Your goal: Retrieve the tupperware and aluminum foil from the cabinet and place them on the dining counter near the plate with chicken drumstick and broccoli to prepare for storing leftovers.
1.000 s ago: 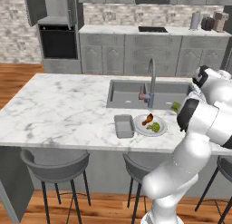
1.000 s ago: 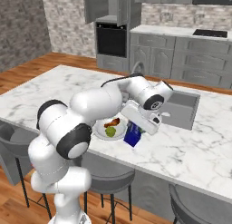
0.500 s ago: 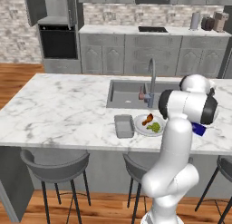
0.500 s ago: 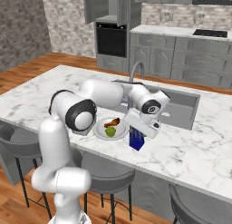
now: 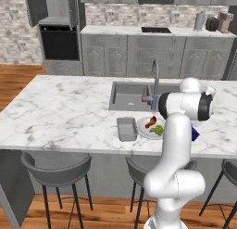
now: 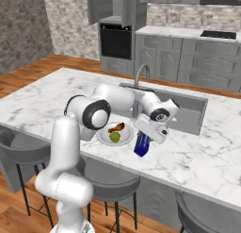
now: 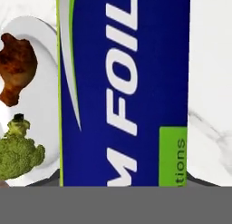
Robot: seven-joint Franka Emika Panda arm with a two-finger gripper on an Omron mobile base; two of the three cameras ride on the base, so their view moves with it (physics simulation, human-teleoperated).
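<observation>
White marble dining counter (image 5: 65, 117); grey tupperware (image 5: 126, 129) lying just left of the plate (image 5: 143, 127), beside the sink (image 5: 127, 94).

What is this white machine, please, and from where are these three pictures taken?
It is a robot arm on a driving base in a simulated kitchen. Two cameras ride behind it, left and right; the third looks along its hand. On the marble dining counter lies a grey tupperware beside a white plate with a chicken drumstick and broccoli. The hand holds the blue aluminum foil box just above the counter, beside the plate.
</observation>
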